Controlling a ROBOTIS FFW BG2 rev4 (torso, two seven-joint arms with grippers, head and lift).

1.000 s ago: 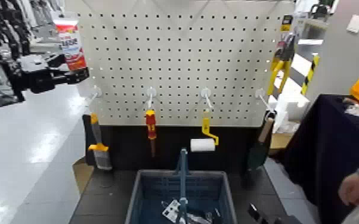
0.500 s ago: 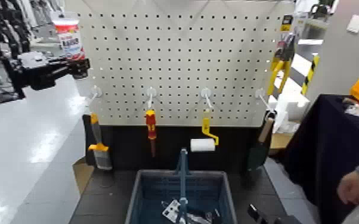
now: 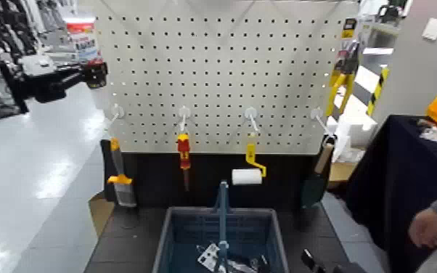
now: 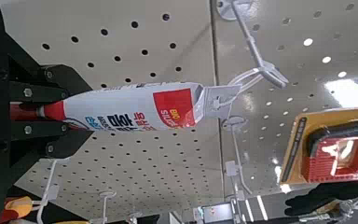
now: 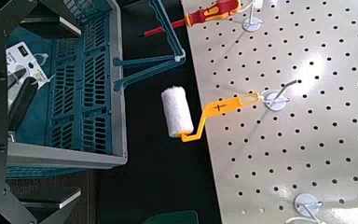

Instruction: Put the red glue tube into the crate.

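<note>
Red glue tube (image 4: 135,107), seen upright at the pegboard's (image 3: 192,72) upper left edge in the head view: we find it gripped at its cap end by the left gripper (image 4: 86,110), which is closed on it, while the flat crimped end with its clear tab reaches a white hook (image 4: 270,75). We read this hold as a choice of the firm, narrow end, leaving the printed body unsqueezed and the tab free to slide from the hook; whether the tab has cleared it, we cannot tell. The crate (image 3: 192,211) stands on the bench (image 3: 120,243), midway between its left and right edges, presumably so that either arm may reach it. Its central handle (image 3: 223,210) divides the opening, so we judge that the tube should be lowered to one side. The right gripper (image 5: 70,114) waits open beside the crate, carrying nothing.
</note>
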